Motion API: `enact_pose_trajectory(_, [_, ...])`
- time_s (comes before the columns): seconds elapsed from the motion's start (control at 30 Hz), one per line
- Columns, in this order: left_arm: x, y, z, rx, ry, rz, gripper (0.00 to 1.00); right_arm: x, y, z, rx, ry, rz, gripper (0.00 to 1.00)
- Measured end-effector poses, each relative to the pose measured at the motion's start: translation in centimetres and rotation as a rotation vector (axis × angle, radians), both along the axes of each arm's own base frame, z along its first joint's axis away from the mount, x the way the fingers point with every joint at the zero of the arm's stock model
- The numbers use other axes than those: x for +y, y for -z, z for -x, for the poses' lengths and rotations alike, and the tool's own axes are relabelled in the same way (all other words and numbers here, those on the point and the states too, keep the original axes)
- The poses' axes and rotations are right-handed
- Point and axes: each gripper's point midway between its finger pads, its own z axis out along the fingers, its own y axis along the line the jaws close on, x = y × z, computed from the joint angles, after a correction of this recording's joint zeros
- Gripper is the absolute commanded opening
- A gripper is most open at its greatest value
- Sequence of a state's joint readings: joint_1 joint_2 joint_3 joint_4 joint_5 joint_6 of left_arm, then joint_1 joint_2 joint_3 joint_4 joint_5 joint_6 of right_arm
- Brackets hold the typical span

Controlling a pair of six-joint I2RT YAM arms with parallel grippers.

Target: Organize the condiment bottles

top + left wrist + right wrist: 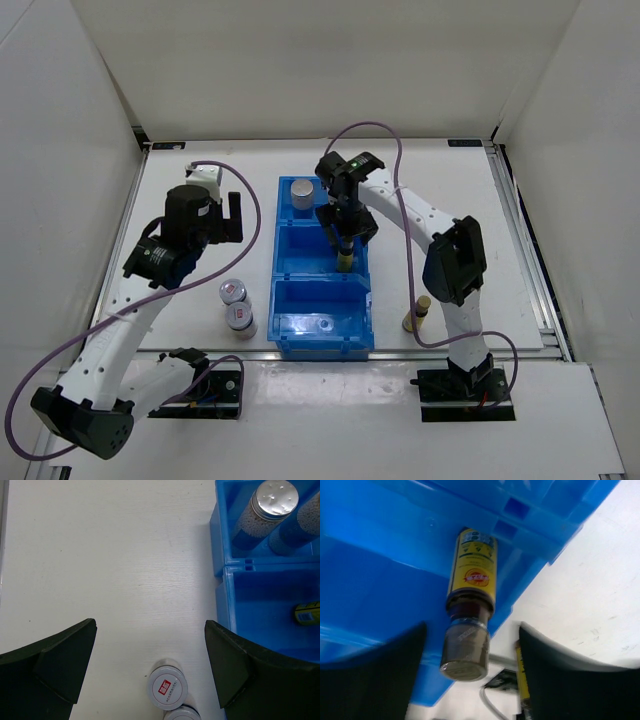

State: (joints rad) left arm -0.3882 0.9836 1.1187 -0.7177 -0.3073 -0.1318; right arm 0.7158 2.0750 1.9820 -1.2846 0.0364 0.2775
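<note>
A slim yellow bottle with a tan cap [472,575] stands in the middle compartment of the blue bin [275,300]. My right gripper [470,670] hangs over it, open, with a gap between the cap and each finger. Two tall white-and-blue bottles [265,510] [300,527] sit in the far compartment. Two squat silver-topped bottles with red marks [167,687] [183,714] stand on the table left of the bin. My left gripper [150,665] hovers above them, wide open and holding nothing. Another slim yellow bottle [416,316] stands on the table right of the bin.
The bin's walls are below my right gripper [345,240]. White walls enclose the table at the back and on both sides. My left arm [160,260] reaches in from the near left, over the table beside the squat bottles [233,292].
</note>
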Motion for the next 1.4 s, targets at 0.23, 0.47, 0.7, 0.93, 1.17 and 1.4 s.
enact_pose_trajectory(0.23, [0.1, 0.4, 0.3, 0.008, 0.001, -0.003, 1.0, -0.8, -1.2, -0.8, -0.058, 0.013, 0.034, 1.0])
enact_pose_trajectory(0.47, [0.1, 0.6, 0.3, 0.013, 0.001, -0.004, 1.0, -5.1, -9.4, 0.3, -0.27, 0.186, -0.063, 1.0])
enact_pose_trajectory(0.7, [-0.1, 0.9, 0.2, 0.024, 0.011, -0.003, 1.0, -15.5, -7.9, 8.1, -0.14, 0.513, -0.06, 1.0])
enact_pose_trajectory(0.93, [-0.4, 1.8, 0.3, 0.051, 0.024, -0.006, 1.0, -15.2, -4.0, 11.9, 0.044, 0.518, -0.024, 0.97])
enact_pose_trajectory(1.17, [-0.4, 2.5, 0.5, 0.066, 0.027, -0.009, 1.0, -14.9, -1.3, 14.9, 0.2, 0.529, -0.011, 0.83])
enact_pose_trajectory(1.4, [-0.1, 2.6, 1.1, 0.066, 0.027, -0.009, 1.0, -14.5, 0.2, 16.2, 0.329, 0.538, -0.009, 0.61])
